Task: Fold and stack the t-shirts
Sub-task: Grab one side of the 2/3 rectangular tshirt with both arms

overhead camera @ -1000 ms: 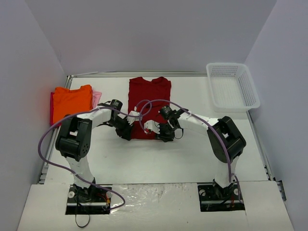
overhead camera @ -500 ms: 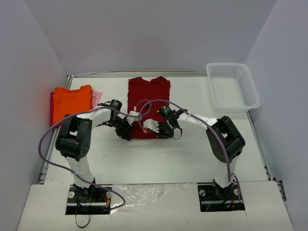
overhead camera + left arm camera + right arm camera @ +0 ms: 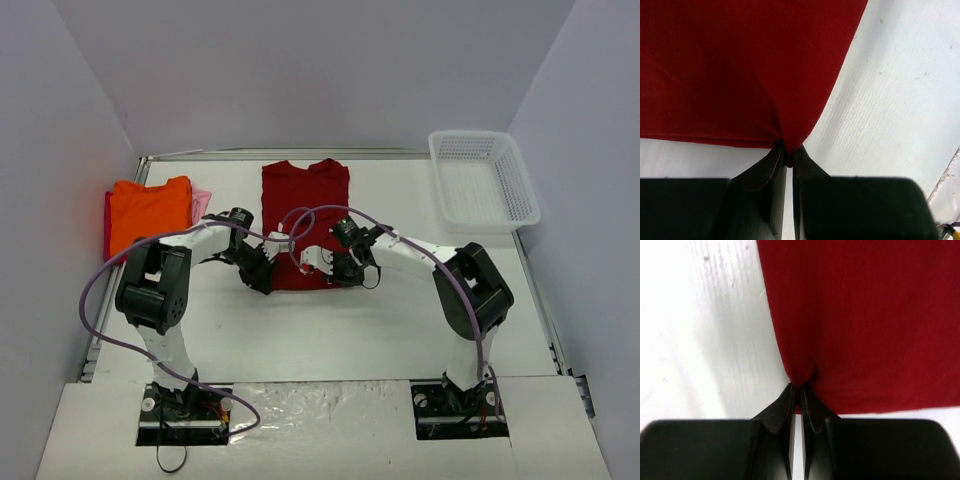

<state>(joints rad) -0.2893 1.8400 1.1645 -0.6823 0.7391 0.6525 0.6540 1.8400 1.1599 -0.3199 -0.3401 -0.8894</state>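
Observation:
The dark red t-shirt (image 3: 305, 215) lies flat in the middle of the table, folded into a long strip with its collar at the far end. My left gripper (image 3: 262, 278) is shut on its near left corner, and red cloth (image 3: 740, 70) bunches between the jaws (image 3: 788, 150). My right gripper (image 3: 338, 272) is shut on the near right corner, pinching a fold of the red cloth (image 3: 870, 315) at its fingertips (image 3: 800, 387). A folded bright orange t-shirt (image 3: 150, 212) rests at the far left on a pale pink one (image 3: 202, 203).
A white mesh basket (image 3: 484, 179) stands at the back right corner. Walls close in on the left, back and right. The stack of folded shirts sits against the left wall. Purple cables loop over both arms.
My right gripper has closed on the near right corner of the red t-shirt. The shirt has slid slightly to the left. The left gripper keeps its hold.

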